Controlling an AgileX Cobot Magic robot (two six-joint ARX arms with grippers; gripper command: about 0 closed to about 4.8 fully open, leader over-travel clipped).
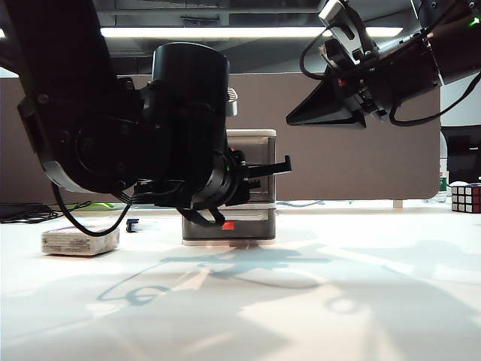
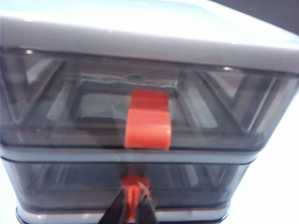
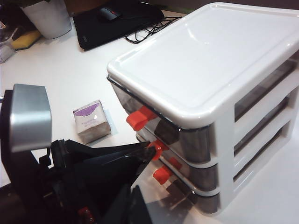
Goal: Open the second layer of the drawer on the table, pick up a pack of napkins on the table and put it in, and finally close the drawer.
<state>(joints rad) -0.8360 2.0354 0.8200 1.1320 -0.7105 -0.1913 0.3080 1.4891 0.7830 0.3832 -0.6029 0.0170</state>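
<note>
The drawer (image 1: 252,150) is a white-framed cabinet of smoky-grey trays standing mid-table (image 1: 346,301). In the left wrist view my left gripper (image 2: 134,201) is shut on the red-orange tab (image 2: 135,184) of the second layer (image 2: 70,186), below the top tray's tab (image 2: 147,128). The right wrist view shows those dark fingers (image 3: 140,150) pinching the middle tab (image 3: 160,147). The second layer sits flush in the frame. The pack of napkins (image 1: 80,241) (image 3: 91,120) lies flat to the left of the cabinet. My right gripper (image 1: 293,119) (image 3: 140,205) hangs high at the right, shut and empty.
A Rubik's cube (image 1: 466,198) sits at the far right edge. A small black object (image 1: 132,224) lies beside the napkins. Behind the cabinet are a black pad with a mouse (image 3: 112,21), cables and a white cup (image 3: 46,16). A brown partition (image 1: 361,165) closes the back.
</note>
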